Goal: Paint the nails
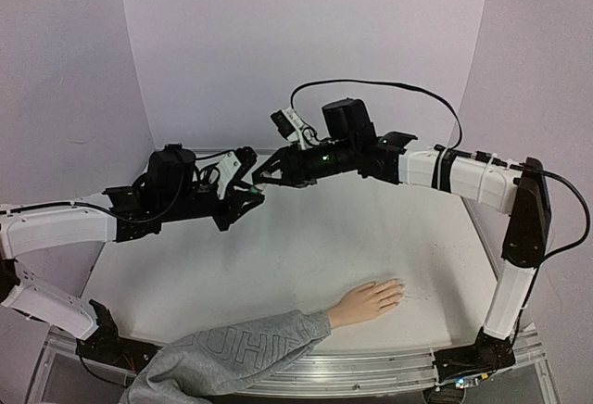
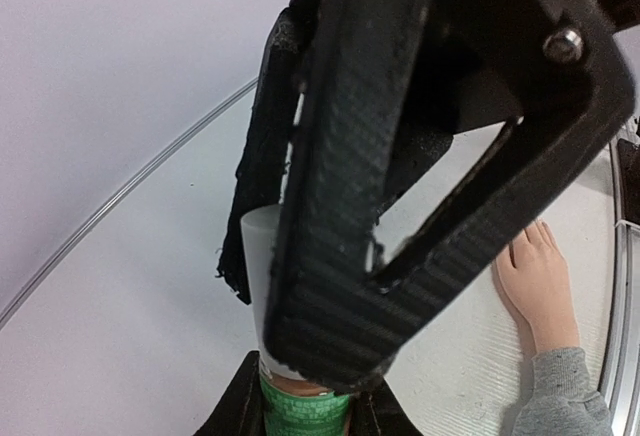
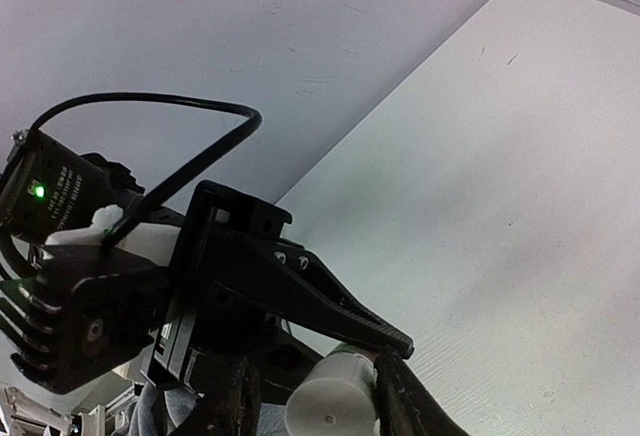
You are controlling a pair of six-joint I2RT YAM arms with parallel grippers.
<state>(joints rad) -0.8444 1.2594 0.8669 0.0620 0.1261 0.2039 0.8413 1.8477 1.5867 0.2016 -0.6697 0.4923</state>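
— While both arms meet above the back of the pale tabletop (image 1: 278,265), where are the nails?

— Well apart from them. The tiny pale nails (image 1: 398,286) tip a flesh-coloured mannequin hand (image 1: 366,302) lying flat near the front edge, fingers pointing right, its grey sweatshirt sleeve (image 1: 232,358) trailing left.

— And the grippers?

— The left gripper (image 1: 248,198) is clamped on a small whitish bottle with a green label (image 2: 305,416). The right gripper (image 3: 315,396) sets its black fingers either side of the bottle's white cap (image 3: 330,411); whether they press it, I cannot tell.

— What is hard to see?

— The nails themselves are too small to make out. The right gripper's ribbed fingers (image 2: 340,156) cover most of the bottle in the left wrist view, and the sleeve is cut off at the bottom edge.
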